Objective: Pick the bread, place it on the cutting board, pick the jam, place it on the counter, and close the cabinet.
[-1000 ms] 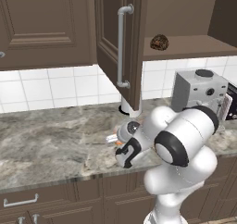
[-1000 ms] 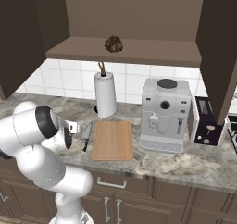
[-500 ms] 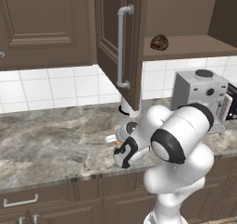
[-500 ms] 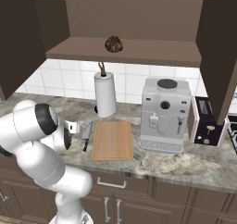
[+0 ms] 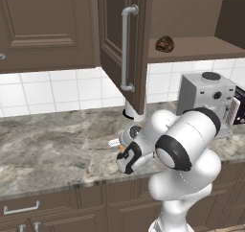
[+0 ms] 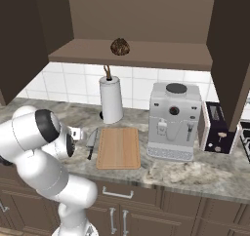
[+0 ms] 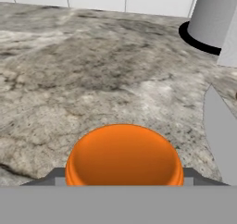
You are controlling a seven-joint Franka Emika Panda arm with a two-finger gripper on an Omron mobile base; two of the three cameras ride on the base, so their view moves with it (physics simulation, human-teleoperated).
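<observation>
Lowered slightly since the earlier frame, the hand (image 5: pixel 125 158) is clamped on the jam (image 7: pixel 124 156) above the worktop (image 5: pixel 57 149). Small, rigid and probably slippery, the jar is best gripped across its sides.

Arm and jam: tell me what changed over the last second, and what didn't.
The arm has folded slightly back toward the base, carrying the gripper low over the counter with the jam between its fingers; no visible grasp or release. The bread stays on the cabinet shelf, the cutting board remains bare, and the door remains open.
</observation>
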